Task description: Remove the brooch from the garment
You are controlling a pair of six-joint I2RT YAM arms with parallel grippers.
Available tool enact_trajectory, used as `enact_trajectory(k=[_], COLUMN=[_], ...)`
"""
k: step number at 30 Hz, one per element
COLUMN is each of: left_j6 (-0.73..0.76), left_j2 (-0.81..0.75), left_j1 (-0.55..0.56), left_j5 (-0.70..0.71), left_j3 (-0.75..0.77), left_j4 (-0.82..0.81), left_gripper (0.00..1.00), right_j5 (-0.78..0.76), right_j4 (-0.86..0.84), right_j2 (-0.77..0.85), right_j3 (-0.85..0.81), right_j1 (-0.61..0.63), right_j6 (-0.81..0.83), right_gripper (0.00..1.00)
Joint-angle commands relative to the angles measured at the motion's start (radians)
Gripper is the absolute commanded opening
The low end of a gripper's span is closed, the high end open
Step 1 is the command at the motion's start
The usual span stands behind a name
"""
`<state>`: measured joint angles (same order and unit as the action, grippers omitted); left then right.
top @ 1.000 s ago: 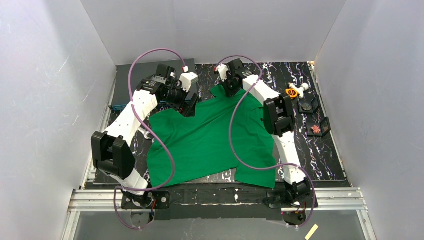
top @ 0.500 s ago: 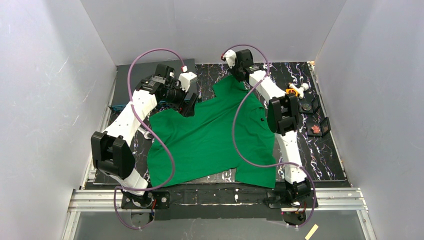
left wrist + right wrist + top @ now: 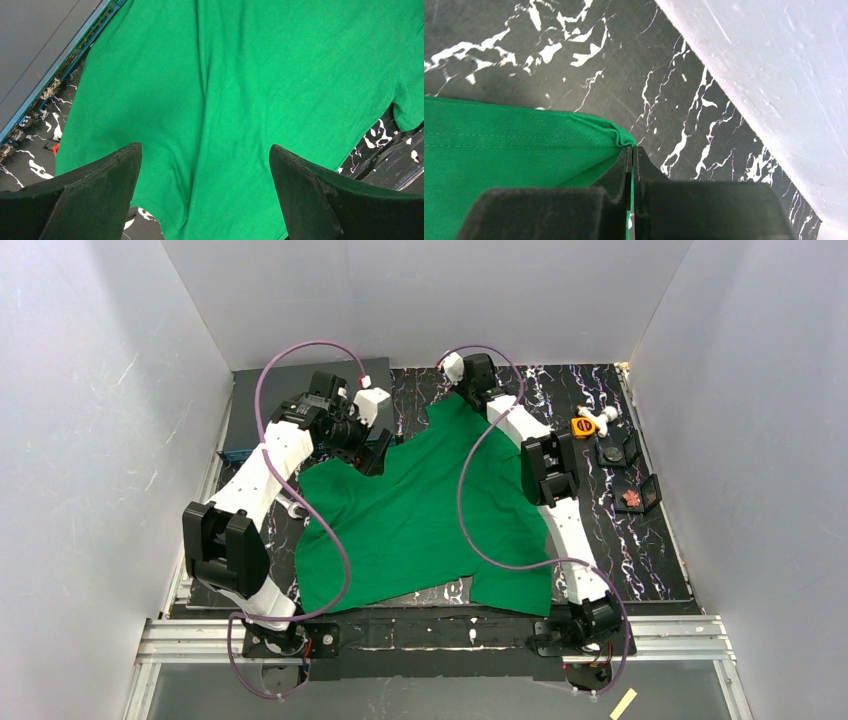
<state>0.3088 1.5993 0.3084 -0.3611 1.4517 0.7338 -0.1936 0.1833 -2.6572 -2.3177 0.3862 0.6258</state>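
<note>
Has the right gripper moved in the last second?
Yes. The right gripper, shut on an edge of the garment, has gone toward the back wall, dragging that edge with it.

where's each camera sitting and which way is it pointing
Top external: above and behind the bases, looking down on the black marbled table and bright green fabric shirt; left arm and right arm show.
Left wrist: on the left arm, looking down across the shirt, framed by the open left claw.
Right wrist: on the right arm, looking down at the shirt's far edge pinched in the shut right claw, beside the white wall.
Shared: all three show the shirt.
</note>
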Motion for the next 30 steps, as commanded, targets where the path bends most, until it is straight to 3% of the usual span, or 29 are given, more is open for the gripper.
enact_trajectory(k=[1,10,11,14,20,25,30], left_j6=[-0.012,-0.027,-0.028,-0.026,0.001,0.095,0.226], left_j2=[-0.023,-0.032,-0.032,-0.035,-0.074,-0.129,-0.194], left_j1=[-0.013,-0.026,-0.027,-0.031,-0.038,-0.05,-0.05], left_j5=[0.025,0.067,0.073,0.075,0.026,-0.085,-0.154], left_j3=[-0.012,-0.034,-0.036,-0.038,-0.065,-0.124,-0.215], left_j4=[0.01,0.0,-0.002,-0.002,0.02,0.095,0.175], left_gripper=[0.98,0.98,0.98,0.98,0.98,0.98,0.98], right_j5=[-0.052,-0.132,-0.132,-0.119,-0.051,0.028,0.173], right_j4=[-0.186,-0.401,-0.411,-0.407,-0.318,-0.038,0.367], right_j2=[-0.029,-0.114,-0.113,-0.075,0.139,0.327,0.541], right_j3=[-0.095,-0.153,-0.154,-0.128,0.051,0.109,0.227], right_j1=[-0.004,-0.004,-0.004,-0.004,-0.027,-0.059,-0.089], right_j6=[0.041,0.093,0.095,0.097,0.093,0.057,0.028], right_gripper=[0.01,0.01,0.05,0.39,0.73,0.97,0.98])
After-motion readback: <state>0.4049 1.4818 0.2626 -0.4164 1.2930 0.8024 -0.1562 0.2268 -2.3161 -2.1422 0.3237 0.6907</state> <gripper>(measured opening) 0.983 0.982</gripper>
